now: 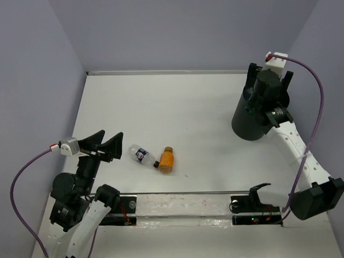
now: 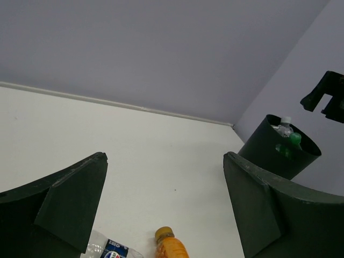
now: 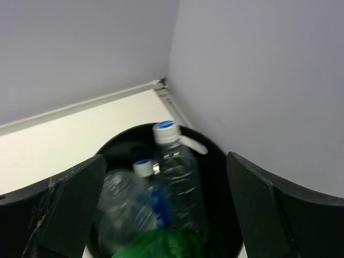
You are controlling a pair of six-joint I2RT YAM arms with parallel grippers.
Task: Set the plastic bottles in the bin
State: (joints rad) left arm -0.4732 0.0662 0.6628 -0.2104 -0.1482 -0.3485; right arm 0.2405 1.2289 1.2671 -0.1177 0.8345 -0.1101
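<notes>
Right gripper (image 3: pixel 165 160) spread over bin (image 1: pixel 247 126) — bottles (image 3: pixel 180 177) inside; orange bottle (image 1: pixel 166 160) on table (image 1: pixel 188 107)

**Tabletop (image 1: pixel 177 102), seen from above.**
- **Free room:** a broad bare stretch ran from 9 through 12 o'clock of centre. A bare strip lay between centre and the bin (image 1: pixel 244 122).
- **Obstacles:**
  - The tall bin stood at 2 o'clock, close to the right wall.
  - A small labelled bottle (image 1: pixel 140 154) and an orange bottle (image 1: pixel 166 160) lay just beside each other at 7 o'clock.
- **Left gripper (image 1: pixel 110 141):** it sat at 9 o'clock of the labelled bottle with its fingers spread wide. Nothing stood in the gap between them.
- **Right gripper (image 3: pixel 166 188):** it hung over the bin mouth with its fingers wide apart. The way down was crowded by two clear bottles (image 3: pixel 177 172) and a green bottle (image 3: pixel 161 244) inside.
- **Walls:** they closed off 9, 12 and 3 o'clock.
</notes>
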